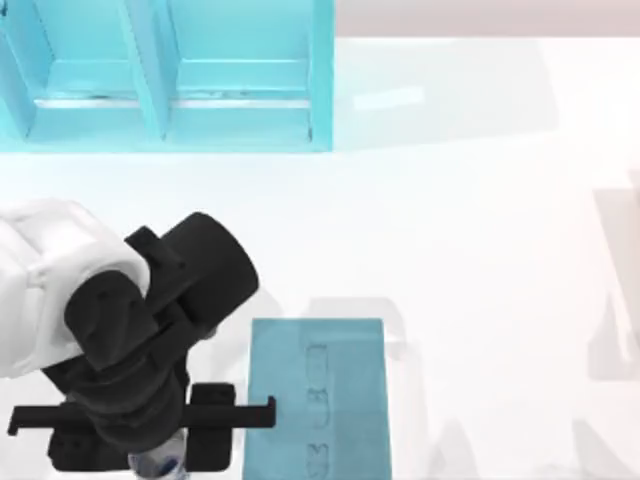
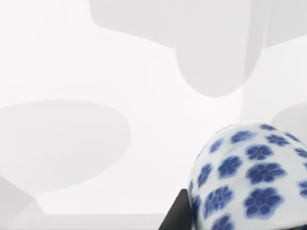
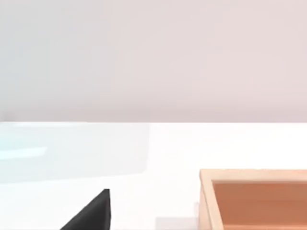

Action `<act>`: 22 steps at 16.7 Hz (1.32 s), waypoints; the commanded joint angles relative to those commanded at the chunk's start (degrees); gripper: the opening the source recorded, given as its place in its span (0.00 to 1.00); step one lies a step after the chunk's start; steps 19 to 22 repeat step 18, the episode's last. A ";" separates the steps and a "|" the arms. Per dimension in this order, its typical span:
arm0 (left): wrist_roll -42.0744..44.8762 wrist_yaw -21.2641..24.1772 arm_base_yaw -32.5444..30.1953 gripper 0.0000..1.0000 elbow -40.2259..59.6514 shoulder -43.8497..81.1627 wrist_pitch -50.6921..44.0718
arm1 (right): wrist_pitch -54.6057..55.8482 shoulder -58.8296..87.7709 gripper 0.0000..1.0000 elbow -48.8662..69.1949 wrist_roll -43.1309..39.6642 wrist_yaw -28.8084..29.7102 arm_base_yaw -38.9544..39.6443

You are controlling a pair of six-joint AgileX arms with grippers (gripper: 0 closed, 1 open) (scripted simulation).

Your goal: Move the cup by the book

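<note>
The left arm's black tool [image 1: 150, 440] sits low over the white tabletop [image 1: 480, 230], just left of the flat teal-blue rectangular book [image 1: 318, 400] with embossed lettering down its cover. Its dark crossbar runs sideways, and the right end of that bar reaches the book's left edge. Under the tool, the small round whitish cup [image 1: 160, 466] with dark blue flower marks peeks out as a sliver, close to the book's left side but apart from it. In the left wrist view the cup [image 2: 249, 177] appears close up, its rounded wall covered in blue blossoms, with a dark edge of the tool touching its lower side; whether the tool is pinching the cup or merely spread around it cannot be told.

Well behind the book, at the far side of the tabletop, stands a pale cyan shelf unit [image 1: 165, 75] with upright dividers forming compartments.

The right wrist view shows a black tip of the right arm's tool [image 3: 91, 213] over the tabletop and, near it, a corner of a light wooden open box [image 3: 254, 199]; whether this tool is spread or pressed together cannot be told.
</note>
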 joint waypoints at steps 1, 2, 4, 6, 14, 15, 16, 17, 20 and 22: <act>0.00 0.00 0.00 0.15 0.00 0.00 0.00 | 0.00 0.00 1.00 0.00 0.00 0.00 0.00; 0.00 0.00 0.00 0.23 0.00 0.00 0.00 | 0.00 0.00 1.00 0.00 0.00 0.00 0.00; 0.00 0.00 0.00 0.38 0.00 0.00 0.00 | 0.00 0.00 1.00 0.00 0.00 0.00 0.00; 0.00 0.00 0.00 0.53 0.00 0.00 0.00 | 0.00 0.00 1.00 0.00 0.00 0.00 0.00; 0.00 0.00 0.00 1.00 0.00 0.00 0.00 | 0.00 0.00 1.00 0.00 0.00 0.00 0.00; 0.00 0.00 0.00 1.00 0.00 0.00 0.00 | 0.00 0.00 1.00 0.00 0.00 0.00 0.00; 0.00 0.00 0.00 1.00 0.00 0.00 0.00 | 0.00 0.00 1.00 0.00 0.00 0.00 0.00; 0.00 0.00 0.00 1.00 0.00 0.00 0.00 | 0.00 0.00 1.00 0.00 0.00 0.00 0.00; 0.00 0.00 0.00 1.00 0.00 0.00 0.00 | 0.00 0.00 1.00 0.00 0.00 0.00 0.00; 0.00 0.00 0.00 1.00 0.00 0.00 0.00 | 0.00 0.00 1.00 0.00 0.00 0.00 0.00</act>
